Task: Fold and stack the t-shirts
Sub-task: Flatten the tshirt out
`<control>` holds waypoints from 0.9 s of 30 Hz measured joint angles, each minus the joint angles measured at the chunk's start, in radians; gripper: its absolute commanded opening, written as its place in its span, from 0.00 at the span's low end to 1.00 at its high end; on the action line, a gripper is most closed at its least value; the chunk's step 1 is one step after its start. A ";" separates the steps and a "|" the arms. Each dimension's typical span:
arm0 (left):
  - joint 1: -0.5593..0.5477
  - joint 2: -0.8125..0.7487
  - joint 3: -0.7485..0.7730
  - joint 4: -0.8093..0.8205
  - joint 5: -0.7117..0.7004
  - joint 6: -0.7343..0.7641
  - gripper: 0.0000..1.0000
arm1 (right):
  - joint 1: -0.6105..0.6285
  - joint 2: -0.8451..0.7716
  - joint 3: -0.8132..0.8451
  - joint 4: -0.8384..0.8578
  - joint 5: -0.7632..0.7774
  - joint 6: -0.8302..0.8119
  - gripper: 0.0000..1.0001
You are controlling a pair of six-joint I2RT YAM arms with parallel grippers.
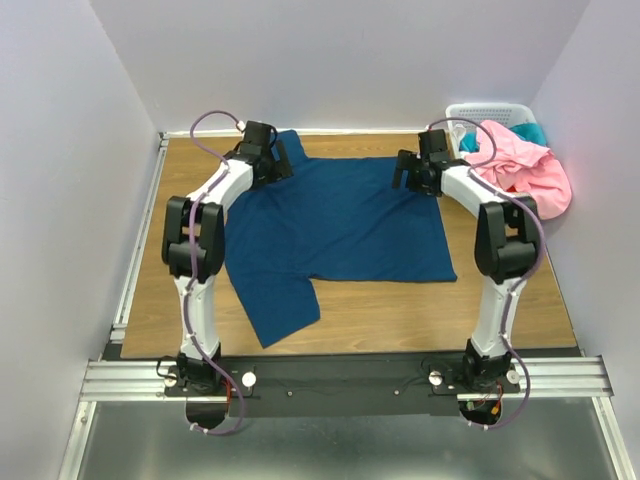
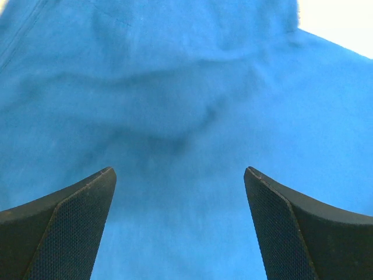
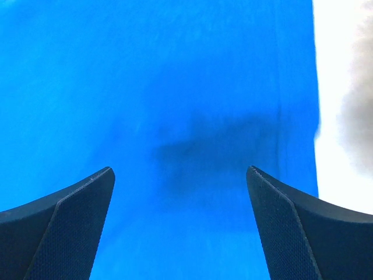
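Observation:
A large dark navy-teal t-shirt (image 1: 335,230) lies spread flat across the wooden table (image 1: 400,310), one sleeve pointing toward the near edge. My left gripper (image 1: 268,160) hovers over its far left corner, open, with only blue cloth (image 2: 175,116) between the fingers. My right gripper (image 1: 412,170) hangs over the far right corner, also open, above the shirt (image 3: 175,116) near its side edge. A pink t-shirt (image 1: 525,170) is heaped over a white basket (image 1: 485,108) at the far right, with a brighter teal t-shirt (image 1: 532,131) peeking out behind it.
Pale walls close in the table on the left, back and right. A metal rail (image 1: 135,260) runs along the table's left side, and the arms' mounting bar (image 1: 340,380) spans the near edge.

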 measured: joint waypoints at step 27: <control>-0.580 -1.030 -1.080 -0.241 -0.201 -0.612 0.98 | 0.015 -0.698 -0.617 0.125 -0.131 0.179 1.00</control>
